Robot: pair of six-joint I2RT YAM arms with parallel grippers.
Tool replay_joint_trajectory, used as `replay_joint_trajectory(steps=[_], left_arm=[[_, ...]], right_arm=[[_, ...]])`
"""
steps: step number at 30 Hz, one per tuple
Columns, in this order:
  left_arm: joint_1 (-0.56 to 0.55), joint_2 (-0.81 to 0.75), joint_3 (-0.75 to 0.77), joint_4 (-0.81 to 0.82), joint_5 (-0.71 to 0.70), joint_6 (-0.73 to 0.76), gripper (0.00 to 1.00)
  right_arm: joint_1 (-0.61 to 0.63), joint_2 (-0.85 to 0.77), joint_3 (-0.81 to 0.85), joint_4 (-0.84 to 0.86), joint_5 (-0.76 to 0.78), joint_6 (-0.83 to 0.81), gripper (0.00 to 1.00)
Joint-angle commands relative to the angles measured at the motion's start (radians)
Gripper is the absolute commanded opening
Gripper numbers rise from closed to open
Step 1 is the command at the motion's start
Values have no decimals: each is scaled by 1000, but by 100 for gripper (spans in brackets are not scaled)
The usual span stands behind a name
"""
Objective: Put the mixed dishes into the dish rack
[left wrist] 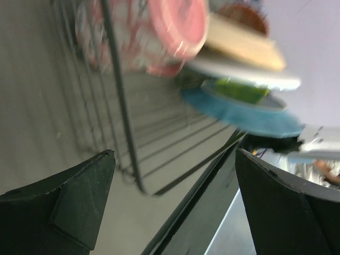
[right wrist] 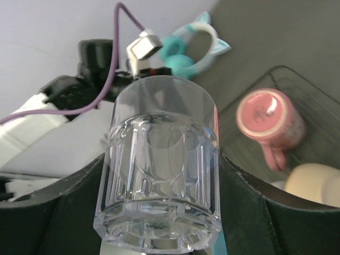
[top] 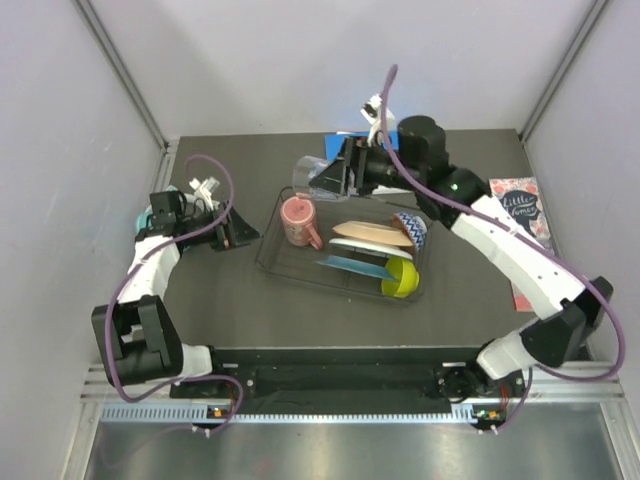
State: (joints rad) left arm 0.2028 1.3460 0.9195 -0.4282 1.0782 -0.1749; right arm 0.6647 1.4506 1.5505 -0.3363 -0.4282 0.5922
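The black wire dish rack [top: 266, 252] sits mid-table. In it lie the pink mug [top: 299, 222] at the left, the peach plate [top: 368, 232], the white plate [top: 362, 246] and the teal plate [top: 350, 266] on edge, and the yellow-green bowl [top: 400, 278]. My right gripper [top: 338, 176] is shut on the clear cup [top: 312, 176] and holds it tilted above the rack's far left corner. In the right wrist view the cup [right wrist: 159, 159] sits between the fingers [right wrist: 249, 212], with the mug [right wrist: 268, 119] below. My left gripper [top: 238, 232] is open and empty beside the rack's left side.
A blue patterned cup [top: 411, 229] stands in the rack's right end. Teal cat-ear headphones [right wrist: 192, 48] lie left of the rack by the left arm. A blue book [top: 342, 134] lies behind the right gripper. Another book [top: 522, 215] lies at the right edge.
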Motion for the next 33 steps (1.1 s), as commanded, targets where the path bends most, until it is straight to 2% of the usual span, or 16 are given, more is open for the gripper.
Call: replay_joint_trajectory(steps=[1, 2, 3, 4, 6, 10, 14, 27, 33], left_arm=[[4, -36, -39, -213, -26, 401, 97], [21, -33, -33, -213, -29, 399, 95], [33, -13, -16, -301, -12, 461, 94], [62, 2, 26, -337, 5, 551, 92], [104, 53, 59, -389, 17, 574, 91], [303, 142, 185, -493, 167, 630, 90], [408, 203, 251, -557, 207, 686, 88], [431, 186, 194, -538, 184, 749, 91], [429, 183, 159, -491, 219, 706, 91]], right_arm=[[120, 160, 316, -415, 250, -224, 0], [146, 256, 382, -544, 350, -250, 0], [194, 305, 522, -610, 393, -291, 0], [214, 395, 584, -710, 417, -304, 0], [251, 459, 690, -763, 471, -322, 0], [279, 495, 666, -759, 500, -313, 0], [288, 493, 593, -727, 494, -305, 0], [303, 651, 640, -704, 459, -308, 0], [312, 712, 675, -685, 456, -308, 0]])
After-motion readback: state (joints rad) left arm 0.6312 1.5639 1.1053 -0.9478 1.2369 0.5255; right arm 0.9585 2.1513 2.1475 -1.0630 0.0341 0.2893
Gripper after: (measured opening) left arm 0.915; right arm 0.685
